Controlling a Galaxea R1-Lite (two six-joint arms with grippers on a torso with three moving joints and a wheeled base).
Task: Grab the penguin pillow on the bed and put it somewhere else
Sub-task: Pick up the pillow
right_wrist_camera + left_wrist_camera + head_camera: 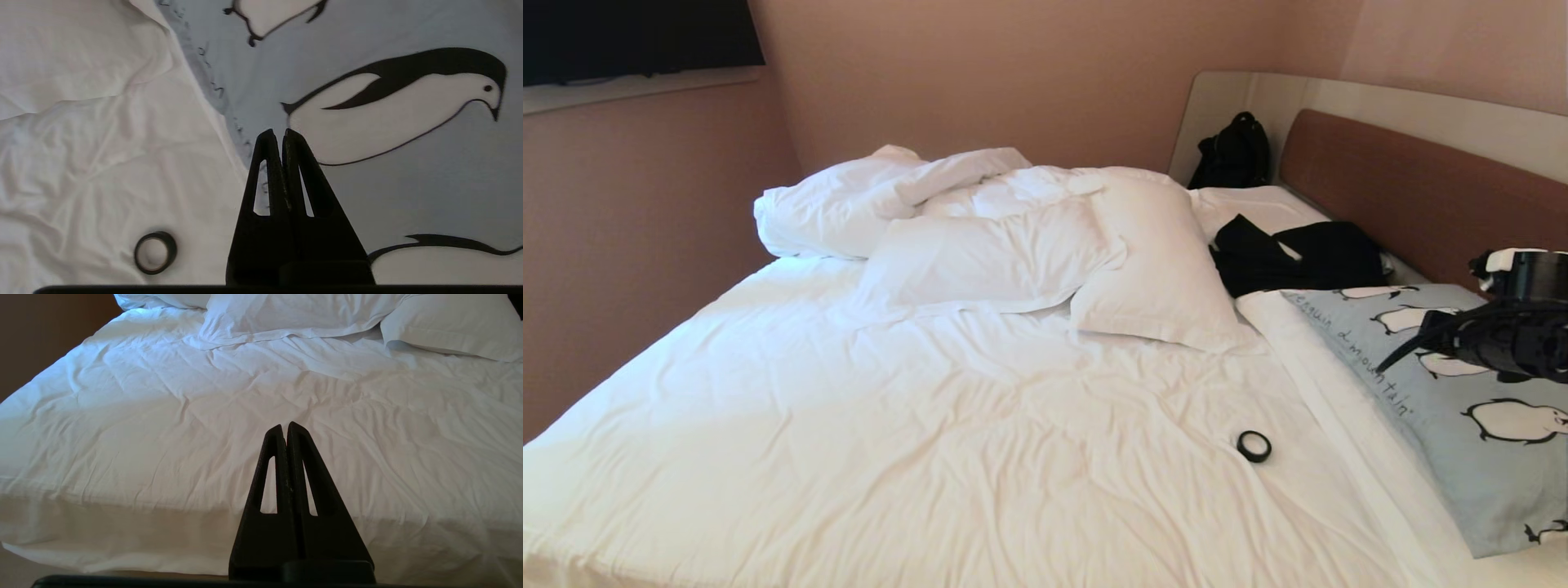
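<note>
The penguin pillow (1445, 408), light blue with black-and-white penguins and dark script, lies at the right side of the bed (890, 425), below the brown headboard. My right gripper (1388, 363) hangs above the pillow near its scripted edge, shut and empty. From the right wrist, the penguin pillow (388, 183) fills the area under the right gripper (282, 131). My left gripper (285, 426) is shut, empty, at the near edge of the bed (163, 416); it does not show in the head view.
A black tape ring (1254, 446) lies on the sheet left of the penguin pillow; the same tape ring (155, 252) shows in the right wrist view. White pillows (1160, 269) and a bunched duvet (866, 200) lie mid-bed. Black clothing (1298, 257) and a black bag (1233, 155) sit near the headboard (1405, 196).
</note>
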